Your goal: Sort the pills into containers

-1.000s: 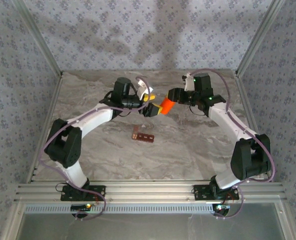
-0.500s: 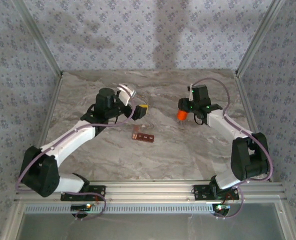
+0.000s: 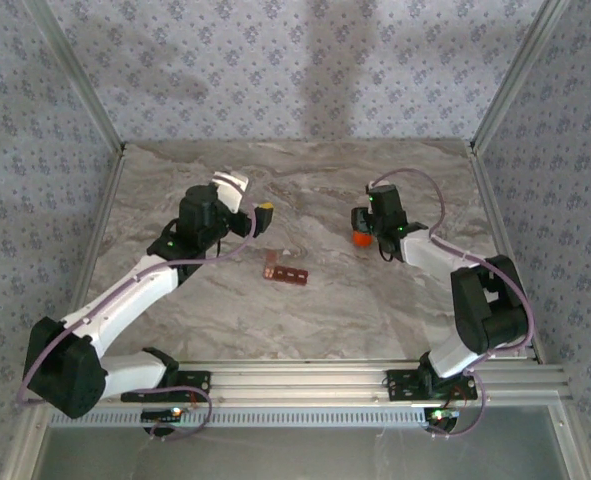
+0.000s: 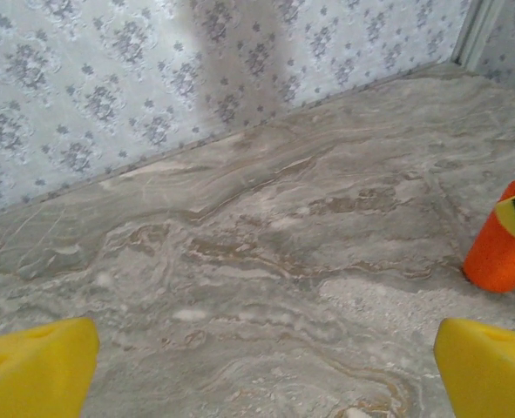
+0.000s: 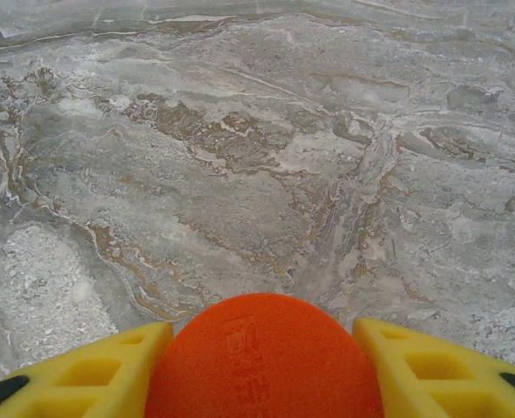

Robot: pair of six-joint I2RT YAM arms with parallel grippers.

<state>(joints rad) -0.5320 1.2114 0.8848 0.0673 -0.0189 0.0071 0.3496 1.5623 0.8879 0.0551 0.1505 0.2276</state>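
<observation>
Containers strip lies flat mid-table, between the two arms. Probably light, stiff plastic, low-profile, and likely to skid on the smooth marble table. Best pinched across its narrow width near the middle. Left gripper gapes wide and empty at 11 o'clock from the strip. Orange bottle stands at 2 o'clock between the right gripper fingers; clamped or let go, cannot tell. Nothing blocks the strip from above.

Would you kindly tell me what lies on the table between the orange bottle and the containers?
Nothing does. In the top view, the stretch of marble table between the bottle and the containers is bare.
</observation>
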